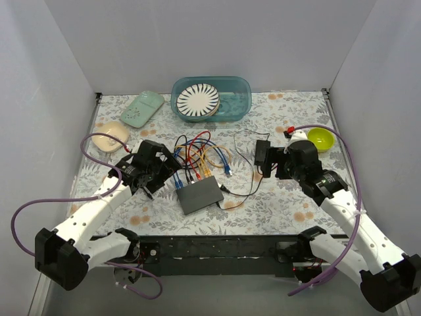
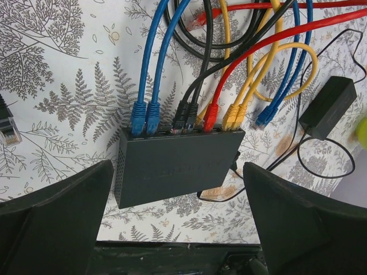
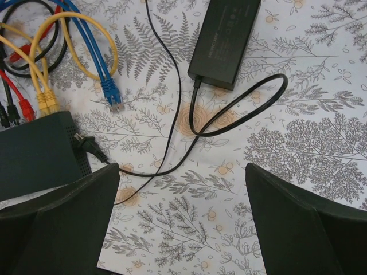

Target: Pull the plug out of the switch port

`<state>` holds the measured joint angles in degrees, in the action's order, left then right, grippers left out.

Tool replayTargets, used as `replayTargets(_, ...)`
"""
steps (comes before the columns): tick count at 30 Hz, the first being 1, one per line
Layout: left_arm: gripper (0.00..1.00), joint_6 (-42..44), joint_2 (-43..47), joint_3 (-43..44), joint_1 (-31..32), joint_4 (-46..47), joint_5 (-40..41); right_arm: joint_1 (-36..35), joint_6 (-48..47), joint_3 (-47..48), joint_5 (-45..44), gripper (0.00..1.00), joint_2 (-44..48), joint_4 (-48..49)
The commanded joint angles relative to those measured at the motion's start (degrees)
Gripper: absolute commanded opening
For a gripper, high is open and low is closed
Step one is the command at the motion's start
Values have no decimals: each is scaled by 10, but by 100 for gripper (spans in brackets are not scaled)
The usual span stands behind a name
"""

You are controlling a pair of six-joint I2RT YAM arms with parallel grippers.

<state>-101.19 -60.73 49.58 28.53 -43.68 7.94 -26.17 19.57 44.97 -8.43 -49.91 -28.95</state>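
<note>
The dark grey switch (image 1: 198, 194) lies on the floral cloth at mid-table. In the left wrist view the switch (image 2: 175, 166) has two blue plugs (image 2: 145, 118), two black plugs (image 2: 184, 117), a red plug (image 2: 210, 118) and two yellow plugs (image 2: 234, 117) in its far ports. A loose blue plug (image 3: 111, 94) lies unplugged to its right. My left gripper (image 1: 156, 172) is open and empty, held above the switch's left side. My right gripper (image 1: 268, 161) is open and empty, right of the switch, over the black power cord (image 3: 229, 112).
A black power adapter (image 3: 223, 37) lies right of the cables. A teal tub (image 1: 212, 99) with a striped plate stands at the back. A green dish (image 1: 142, 108), a beige dish (image 1: 109, 136) and a yellow-green bowl (image 1: 320, 139) sit near the edges.
</note>
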Motion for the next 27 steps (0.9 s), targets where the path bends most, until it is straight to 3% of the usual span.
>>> replayTargets(1,98,5,1,2,1,-9,-7,-2,15,-2,25,97,15,64)
replayTargets(10,98,38,-23,0,1,4,-45,-2,0,20,172,86,-61,77)
replayTargets(15,98,45,-11,-4,1,10,-46,-8,11,18,183,80,-92,98)
replayTargets(27,98,56,-18,0,2,11,-43,-20,0,44,179,80,-139,100)
